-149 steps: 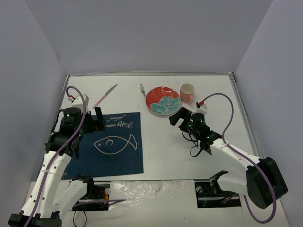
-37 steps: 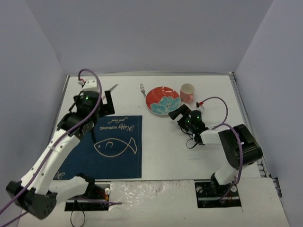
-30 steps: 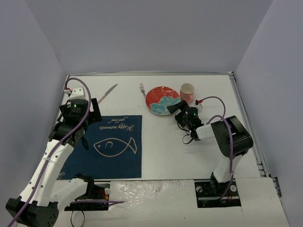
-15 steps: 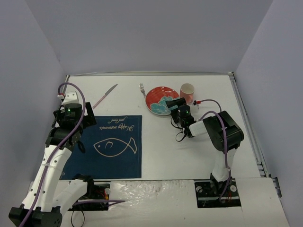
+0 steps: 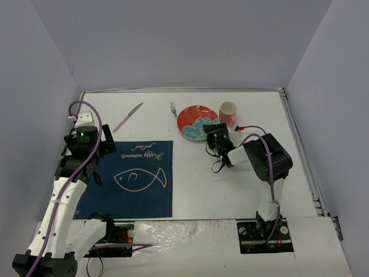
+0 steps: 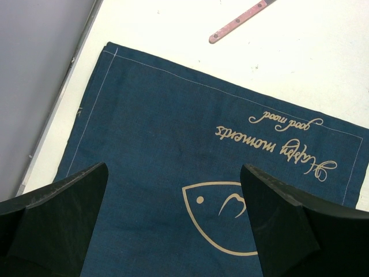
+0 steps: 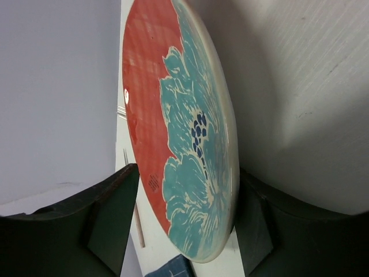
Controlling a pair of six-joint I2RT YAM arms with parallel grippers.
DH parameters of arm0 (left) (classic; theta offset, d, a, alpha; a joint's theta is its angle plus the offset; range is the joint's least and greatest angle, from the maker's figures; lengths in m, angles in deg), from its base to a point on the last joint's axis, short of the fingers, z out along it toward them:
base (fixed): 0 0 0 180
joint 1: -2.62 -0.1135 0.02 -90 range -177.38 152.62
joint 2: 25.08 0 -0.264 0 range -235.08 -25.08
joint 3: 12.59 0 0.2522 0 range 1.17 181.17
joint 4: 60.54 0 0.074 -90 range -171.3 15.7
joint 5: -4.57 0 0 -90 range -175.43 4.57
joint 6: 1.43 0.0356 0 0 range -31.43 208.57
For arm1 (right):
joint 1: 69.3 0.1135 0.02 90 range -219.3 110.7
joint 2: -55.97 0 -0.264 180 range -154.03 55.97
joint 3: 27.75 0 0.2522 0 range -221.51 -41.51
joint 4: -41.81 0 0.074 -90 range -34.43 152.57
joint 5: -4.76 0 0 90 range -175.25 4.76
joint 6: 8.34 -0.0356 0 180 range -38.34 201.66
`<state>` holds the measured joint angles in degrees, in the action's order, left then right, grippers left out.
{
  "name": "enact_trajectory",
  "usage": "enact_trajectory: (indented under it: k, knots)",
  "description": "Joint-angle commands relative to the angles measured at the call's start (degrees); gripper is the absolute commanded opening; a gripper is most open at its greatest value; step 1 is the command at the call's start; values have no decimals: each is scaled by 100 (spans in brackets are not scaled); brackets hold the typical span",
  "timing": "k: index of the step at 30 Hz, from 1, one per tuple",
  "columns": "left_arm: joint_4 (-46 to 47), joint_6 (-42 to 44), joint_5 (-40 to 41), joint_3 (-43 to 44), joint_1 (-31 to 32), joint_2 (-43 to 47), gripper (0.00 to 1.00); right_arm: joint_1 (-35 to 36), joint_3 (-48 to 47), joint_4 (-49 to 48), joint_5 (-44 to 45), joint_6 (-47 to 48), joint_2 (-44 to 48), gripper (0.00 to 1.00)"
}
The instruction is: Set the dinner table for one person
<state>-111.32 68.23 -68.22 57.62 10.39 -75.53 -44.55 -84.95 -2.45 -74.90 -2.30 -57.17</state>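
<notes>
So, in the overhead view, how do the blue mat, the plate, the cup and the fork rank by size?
1. Blue mat, by far the largest.
2. Plate, clearly next.
3. Cup and fork: about equal in length, though the fork is much thinner; too close to rank.

Round ceramic plate [image 5: 198, 122]: red ground, teal floral motif, cluster of dark-blue dots, pale rim. Rectangular cloth placemat [image 5: 155, 196]: navy, with pale fish outline, script lettering and light edge stitching. Table knife [image 5: 128, 118]: pink handle, silver blade. Small cup [image 5: 228, 113]: pink. Metal fork [image 5: 173, 108]: silver. Large matte rectangular tabletop [image 5: 230, 190]: plain white.
</notes>
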Motion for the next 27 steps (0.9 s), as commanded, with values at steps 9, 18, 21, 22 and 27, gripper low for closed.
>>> enact_trajectory:
  k: [9, 18, 21, 22, 27]
  knots:
    - [326, 27, -83, 33, -127, 77, 97, 30, 250, 132, 316, -262, -180, 8]
    - [348, 30, -113, 12, -157, 96, 97, 12, 894, -517, 302, -209, 443, 0]
    - [366, 25, -122, 7, -162, 115, 97, -6, 1168, -642, 182, -76, 886, 0]
    - [370, 24, -122, 4, -165, 118, 97, -22, 1255, -700, 128, -10, 1071, 0]
    - [440, 5, -260, -30, -171, 166, 97, -121, 1692, -985, -284, 378, 1847, 0]
